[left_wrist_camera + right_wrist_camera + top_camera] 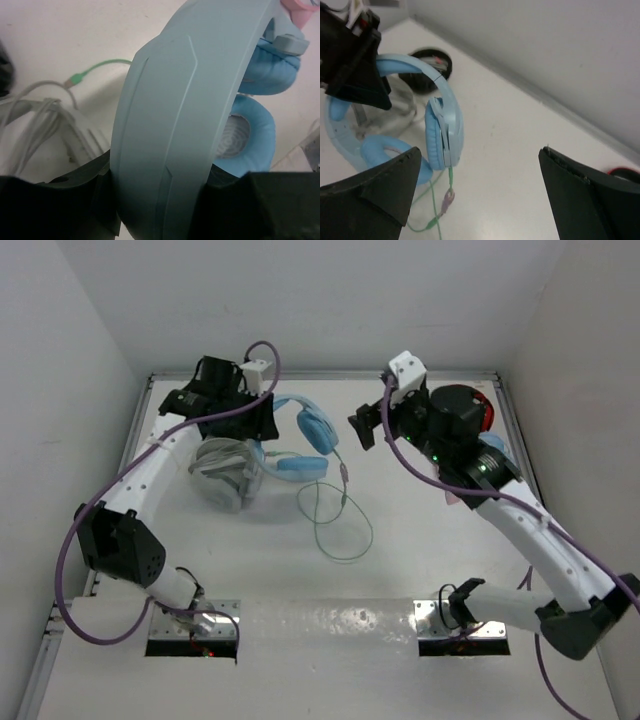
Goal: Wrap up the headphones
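Observation:
The light-blue headphones (305,445) stand at the back middle of the table, with one cup (318,430) above the other (300,467). My left gripper (255,415) is shut on their wide headband (170,125), which fills the gap between its jaws (155,200). The thin pale-green cable (340,520) loops loosely on the table in front of the cups. My right gripper (368,430) hangs open and empty just right of the headphones. Its wrist view (480,150) shows the near cup (442,130), the cable (432,220) and a purple plug (447,197).
A grey-white bundle of cables lies under the left gripper and also shows in the left wrist view (40,120). A red-and-black object (482,410) sits at the back right behind the right arm. A dark round object (432,65) lies behind the headphones.

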{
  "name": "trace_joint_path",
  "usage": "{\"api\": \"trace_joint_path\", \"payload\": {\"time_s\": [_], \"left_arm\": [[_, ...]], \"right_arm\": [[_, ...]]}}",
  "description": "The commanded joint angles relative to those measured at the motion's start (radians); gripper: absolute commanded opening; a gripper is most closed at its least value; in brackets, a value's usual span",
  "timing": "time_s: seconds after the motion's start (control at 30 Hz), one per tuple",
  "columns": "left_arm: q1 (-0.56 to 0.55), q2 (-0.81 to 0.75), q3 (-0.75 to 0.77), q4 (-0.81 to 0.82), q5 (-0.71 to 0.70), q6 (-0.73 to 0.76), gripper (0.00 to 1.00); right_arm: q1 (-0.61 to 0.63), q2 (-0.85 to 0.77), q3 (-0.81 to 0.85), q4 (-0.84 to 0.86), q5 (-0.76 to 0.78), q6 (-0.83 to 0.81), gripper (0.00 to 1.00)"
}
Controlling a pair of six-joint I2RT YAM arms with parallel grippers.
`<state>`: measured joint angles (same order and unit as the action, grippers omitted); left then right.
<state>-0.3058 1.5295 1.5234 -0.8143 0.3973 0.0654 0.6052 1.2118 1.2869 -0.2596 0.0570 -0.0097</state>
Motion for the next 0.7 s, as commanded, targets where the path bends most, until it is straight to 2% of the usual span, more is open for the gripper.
{"api": "trace_joint_path", "payload": {"time_s": [0.0,0.07,0.1,0.23,0.33,0.43,0.5,0.57,0.67], "left_arm": [[0.027,-0.075,0.044,0.119,0.101,-0.026,0.0],[0.024,-0.088,0.047,0.136,0.097,-0.024,0.0],[0.02,-0.085,0.052,0.13,0.088,-0.012,0.0],[-0.004,-0.083,0.055,0.093,0.02,0.027,0.0],[-0.009,-0.091,0.058,0.089,0.005,0.034,0.0],[-0.01,-0.097,0.069,0.092,0.008,0.04,0.0],[-0.012,-0.098,0.081,0.09,0.011,0.048,0.0],[-0.012,-0.097,0.081,0.09,0.003,0.057,0.0],[-0.012,-0.094,0.078,0.09,-0.003,0.065,0.0]], "right_arm": [[-0.008,-0.084,-0.104,0.114,-0.051,-0.023,0.99],[-0.008,-0.072,-0.142,0.177,-0.059,-0.018,0.96],[-0.005,-0.054,-0.135,0.189,-0.116,0.002,0.95],[0.004,0.103,0.01,0.227,-0.154,0.08,0.91],[0.004,0.222,0.116,0.244,-0.123,0.054,0.94],[0.004,0.32,0.195,0.169,-0.137,-0.024,0.96],[0.004,0.351,0.204,0.128,-0.186,-0.039,0.95],[0.004,0.347,0.16,0.158,-0.262,-0.035,0.95],[0.004,0.353,0.12,0.187,-0.283,-0.003,0.95]]}}
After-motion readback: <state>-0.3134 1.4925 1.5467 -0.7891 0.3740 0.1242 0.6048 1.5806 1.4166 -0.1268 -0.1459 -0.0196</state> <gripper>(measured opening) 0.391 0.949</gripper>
